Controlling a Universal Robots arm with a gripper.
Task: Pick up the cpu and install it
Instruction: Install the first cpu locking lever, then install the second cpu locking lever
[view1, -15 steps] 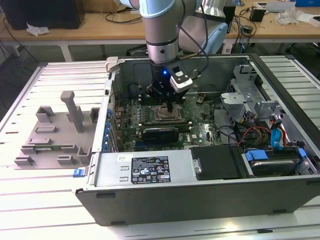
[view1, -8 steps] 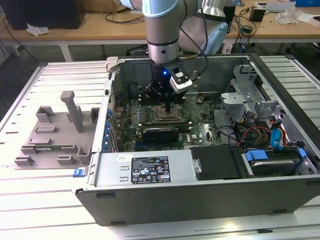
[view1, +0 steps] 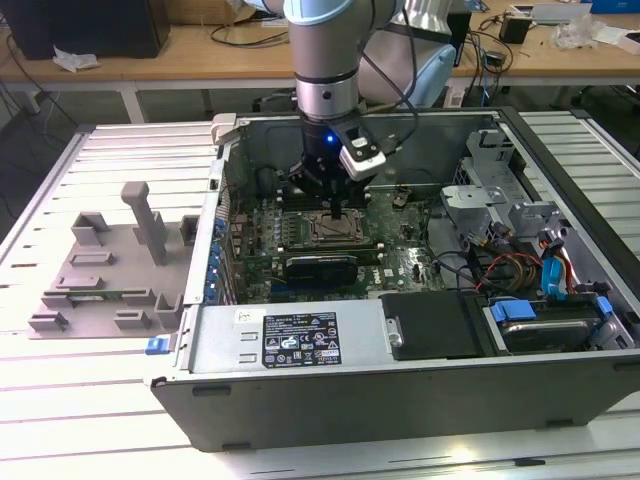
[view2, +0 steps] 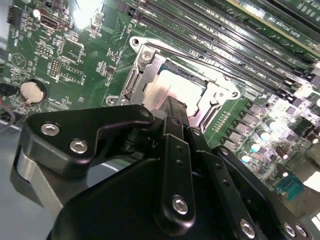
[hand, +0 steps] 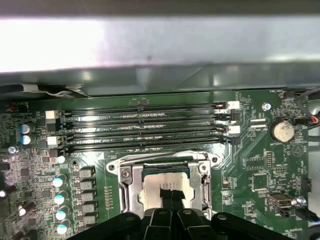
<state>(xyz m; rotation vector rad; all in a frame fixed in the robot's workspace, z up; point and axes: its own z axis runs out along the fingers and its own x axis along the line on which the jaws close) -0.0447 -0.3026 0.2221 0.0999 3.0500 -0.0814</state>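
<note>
- Black metal gripper (view2: 172, 107) points down into the open computer case (view1: 300, 385); in the exterior view it (view1: 334, 212) hangs directly over the CPU socket.
- Its fingers (hand: 170, 197) come together to a narrow tip against the cpu's top, with no gap showing between them, so they look closed; they pinch nothing.
- Silver-grey, the cpu (hand: 162, 182) lies flat inside the socket frame (hand: 122, 187), right under the fingertips; in the second wrist view its shiny top (view2: 175, 90) shows just beyond the tip.
- The metal frame (view2: 142, 67) surrounds the cpu on all sides, and in both wrist views a screw sits at its corner.
- Next to the socket run 4 long dark memory slots (hand: 142, 127) on the green motherboard (hand: 260, 172).
- A round coin battery (hand: 281, 131) sits on the board, well apart from the socket.
- In the exterior view, a grey plastic tray (view1: 100, 285) with upright blocks rests on the slatted table (view1: 60, 420), outside the case on the exterior view's left.
- Red and blue cables (view1: 555, 270) lie in the case on the exterior view's right.
</note>
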